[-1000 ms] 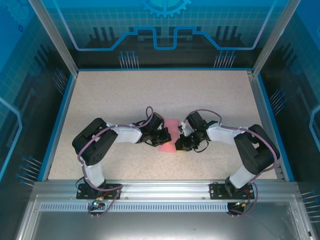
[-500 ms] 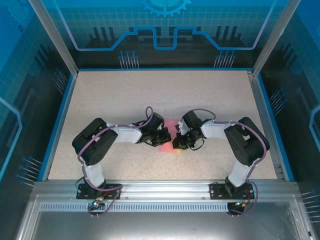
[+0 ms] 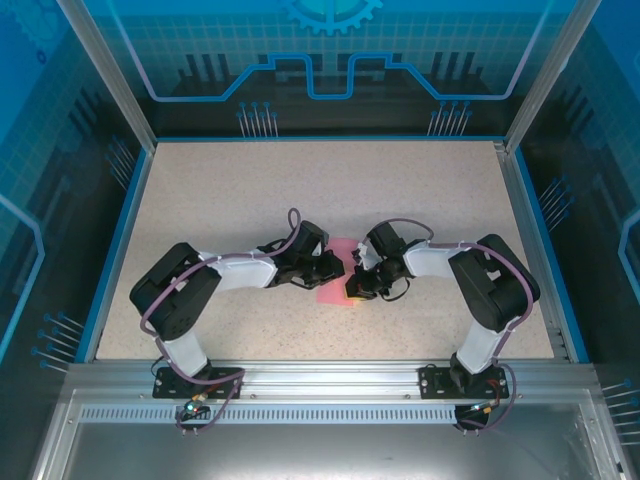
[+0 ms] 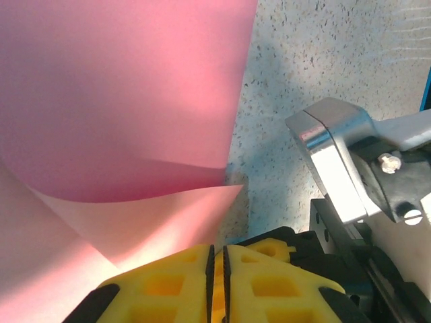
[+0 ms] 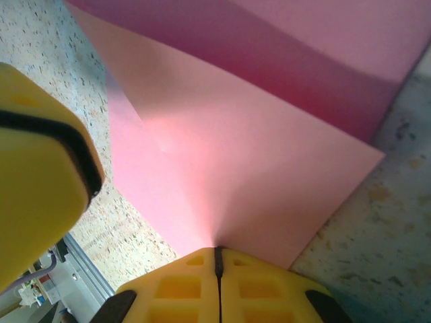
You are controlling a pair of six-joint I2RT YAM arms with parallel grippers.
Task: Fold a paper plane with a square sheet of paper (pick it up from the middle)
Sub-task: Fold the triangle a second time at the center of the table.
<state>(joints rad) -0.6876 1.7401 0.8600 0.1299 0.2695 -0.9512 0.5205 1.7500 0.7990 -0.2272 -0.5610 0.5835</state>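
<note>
Right wrist: your right gripper [image 5: 217, 259] pinches the paper [image 5: 256, 168] mid-fold. Left gripper [image 4: 217, 254] sits a hair apart, hold unclear. Next you'd likely flatten the fold.

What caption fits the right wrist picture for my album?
Right hand pinching the pink paper over the speckled table.

No legible text (wall graphics [image 3: 328, 95] are linework).

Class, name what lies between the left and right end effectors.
The pink square sheet of paper lies there, seen in the top external view.
</note>
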